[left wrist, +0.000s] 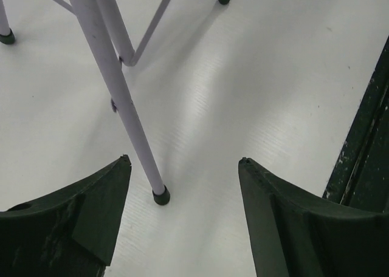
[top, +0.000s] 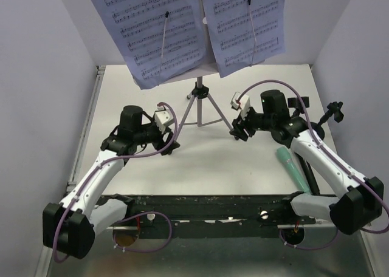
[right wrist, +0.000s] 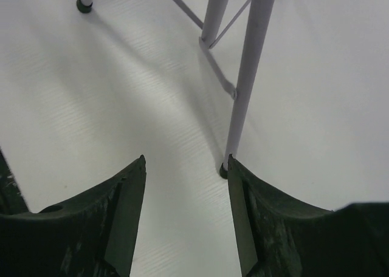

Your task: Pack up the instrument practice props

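Observation:
The lilac tripod music rack [top: 199, 93] stands at the back middle and carries two sheet-music pages [top: 155, 31]. My left gripper [top: 171, 147] is open at the tripod's left front leg. In the left wrist view that leg [left wrist: 121, 101] ends in a black foot [left wrist: 161, 196] between my open gripper's fingertips [left wrist: 182, 160], nearer the left finger. My right gripper [top: 238, 133] is open at the right leg. In the right wrist view the leg [right wrist: 246, 88] stands just beyond the right fingertip of the open gripper [right wrist: 185, 158]. The mint-green microphone [top: 292, 166] lies under my right arm.
A black mic holder [top: 334, 111] stands at the right wall, and another dark part [top: 304, 101] shows behind my right arm. A black rail [top: 200, 204] runs along the near table edge and also shows in the left wrist view [left wrist: 364, 155]. Walls enclose the table on both sides.

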`<state>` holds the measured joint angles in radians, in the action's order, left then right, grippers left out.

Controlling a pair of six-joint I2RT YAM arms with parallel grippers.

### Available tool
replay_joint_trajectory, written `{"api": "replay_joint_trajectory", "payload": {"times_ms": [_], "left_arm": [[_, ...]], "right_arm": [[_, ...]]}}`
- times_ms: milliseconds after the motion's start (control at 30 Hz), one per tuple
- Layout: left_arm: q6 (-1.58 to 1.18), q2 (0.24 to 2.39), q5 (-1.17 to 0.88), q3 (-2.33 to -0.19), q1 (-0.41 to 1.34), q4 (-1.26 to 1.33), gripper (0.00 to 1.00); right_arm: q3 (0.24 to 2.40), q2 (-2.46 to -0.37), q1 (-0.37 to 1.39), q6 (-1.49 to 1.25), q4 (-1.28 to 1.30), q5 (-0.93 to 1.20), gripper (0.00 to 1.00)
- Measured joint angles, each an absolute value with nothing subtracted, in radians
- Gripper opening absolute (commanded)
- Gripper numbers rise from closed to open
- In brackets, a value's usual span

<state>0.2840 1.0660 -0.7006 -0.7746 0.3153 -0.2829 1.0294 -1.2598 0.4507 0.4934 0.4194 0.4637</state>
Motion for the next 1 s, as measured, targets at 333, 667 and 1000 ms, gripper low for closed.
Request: {"api": "replay_joint_trajectory", "payload": {"times_ms": [333, 667, 1000], "left_arm": [[0.386, 0.573, -0.630, -0.748, 0.313, -0.632, 0.99], [0.263, 0.581, -0.470, -1.268, 0.213, -0.803, 0.99], [0.052, 0.975, -0.550, -1.753, -0.055, -0.689, 0.99]], "right_arm": [[1.094, -0.938, 0.458, 0.411, 0.694, 0.555, 0.82], [1.618, -1.108, 0.459, 0.308, 0.657, 0.664, 0.91], [1.739, -1.387, 0.514, 0.006, 0.230, 0.809, 0.91]]}}
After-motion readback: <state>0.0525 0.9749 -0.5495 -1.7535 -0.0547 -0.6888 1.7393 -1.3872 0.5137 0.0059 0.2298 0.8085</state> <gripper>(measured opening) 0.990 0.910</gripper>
